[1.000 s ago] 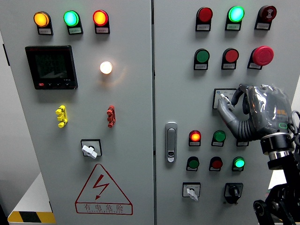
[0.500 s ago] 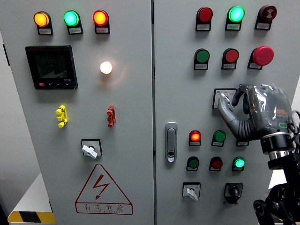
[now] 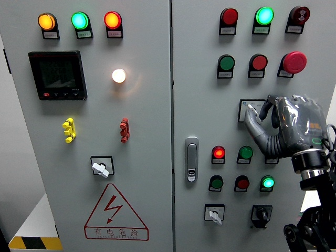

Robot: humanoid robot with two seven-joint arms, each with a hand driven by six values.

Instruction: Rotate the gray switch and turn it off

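Observation:
A gray rotary switch [image 3: 250, 109] sits on a white plate [image 3: 243, 105] on the right cabinet door, just below the row of round buttons. My right hand [image 3: 260, 113] comes up from the lower right and is curled around this switch. A finger reaches up to the knob's lower end and the thumb comes down beside it from the upper right. The hand leaves most of the knob and plate in view, and the knob slants toward the upper left. The left arm does not show.
Two more gray switches sit lower down: one on the left door [image 3: 100, 168], one on the right door [image 3: 213, 214], beside a black switch [image 3: 261, 213]. Lit lamps, a red mushroom button [image 3: 294, 62] and a door handle [image 3: 191, 158] surround the hand.

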